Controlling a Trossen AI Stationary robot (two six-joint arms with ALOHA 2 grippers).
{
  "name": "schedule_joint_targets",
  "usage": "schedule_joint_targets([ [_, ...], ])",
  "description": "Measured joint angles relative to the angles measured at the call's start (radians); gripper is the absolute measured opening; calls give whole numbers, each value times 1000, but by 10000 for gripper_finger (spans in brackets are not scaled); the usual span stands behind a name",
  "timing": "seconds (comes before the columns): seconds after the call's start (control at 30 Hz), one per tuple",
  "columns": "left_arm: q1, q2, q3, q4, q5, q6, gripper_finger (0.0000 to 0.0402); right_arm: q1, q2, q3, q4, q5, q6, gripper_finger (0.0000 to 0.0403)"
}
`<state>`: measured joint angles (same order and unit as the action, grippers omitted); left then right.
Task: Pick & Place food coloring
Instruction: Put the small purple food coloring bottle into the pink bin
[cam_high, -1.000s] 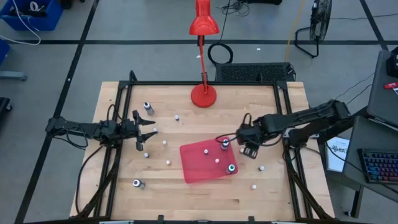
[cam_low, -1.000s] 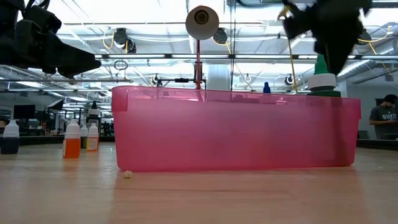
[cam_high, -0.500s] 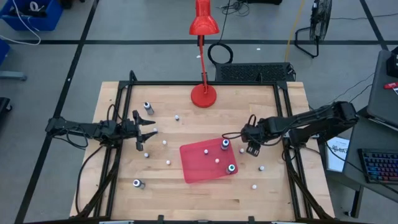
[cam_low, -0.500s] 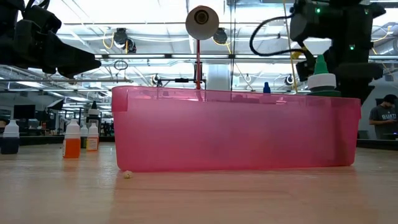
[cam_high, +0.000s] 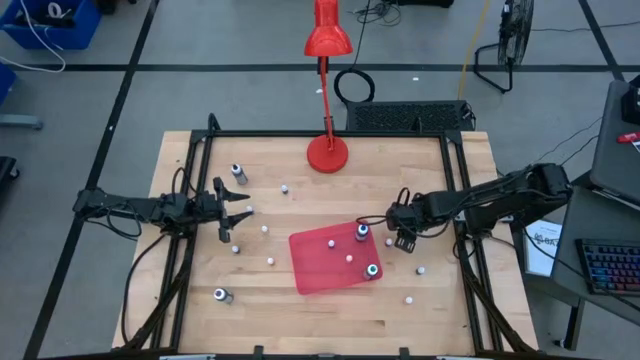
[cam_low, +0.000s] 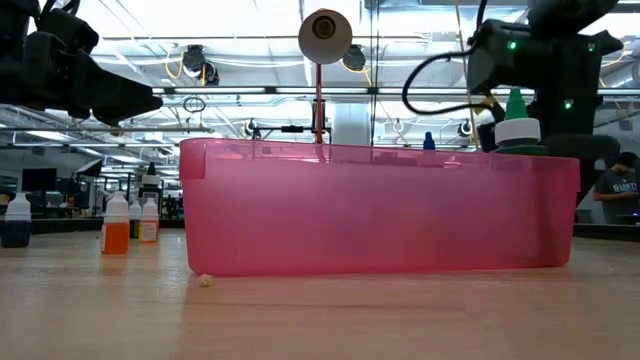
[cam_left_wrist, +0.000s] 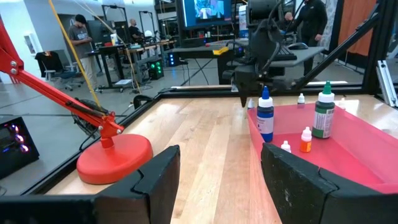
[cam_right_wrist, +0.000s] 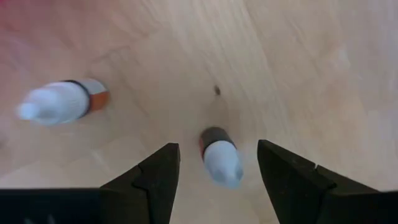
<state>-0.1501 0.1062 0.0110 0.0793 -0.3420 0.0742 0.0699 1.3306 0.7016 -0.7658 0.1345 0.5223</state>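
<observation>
The right gripper (cam_right_wrist: 214, 183) is hovering, fingers apart, over a small bottle (cam_right_wrist: 221, 158) on the worktop (cam_right_wrist: 298, 74). It should be dropping straight down to straddle it evenly. The left gripper (cam_left_wrist: 217, 180) is waiting, fingers apart.

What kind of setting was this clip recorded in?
Likely a robotics lab or workshop: a wooden worktable framed by black rails, workbenches with monitors and people behind, exposed ceiling pipes.

No text, label, brand, number or sign can be read here.
</observation>
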Motion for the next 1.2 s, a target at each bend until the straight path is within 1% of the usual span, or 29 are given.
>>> schedule_joint_targets([
  [0.2, 0, 0, 0, 0, 0, 0, 225, -23, 57, -3, 49, -2, -49, 203],
  [0.3, 0, 0, 0, 0, 0, 0, 225, -30, 75, -3, 48, -4, -56, 203],
  [0.67, 0, 0, 0, 0, 0, 0, 225, -31, 78, -3, 39, -7, -52, 197],
  [0.73, 0, 0, 0, 0, 0, 0, 225, -31, 78, -3, 39, -8, -43, 185],
  [0.8, 0, 0, 0, 0, 0, 0, 225, -31, 78, -3, 39, -8, -41, 163],
  [0.87, 0, 0, 0, 0, 0, 0, 225, -31, 78, -3, 41, -12, -51, 132],
  [1.0, 0, 0, 0, 0, 0, 0, 225, -26, 77, 1, 51, -34, -88, 53],
  [1.13, 0, 0, 0, 0, 0, 0, 225, 5, 63, 41, 45, -35, -96, 49],
  [1.2, 0, 0, 0, 0, 0, 0, 225, 28, 51, 82, 27, -34, -88, 49],
])
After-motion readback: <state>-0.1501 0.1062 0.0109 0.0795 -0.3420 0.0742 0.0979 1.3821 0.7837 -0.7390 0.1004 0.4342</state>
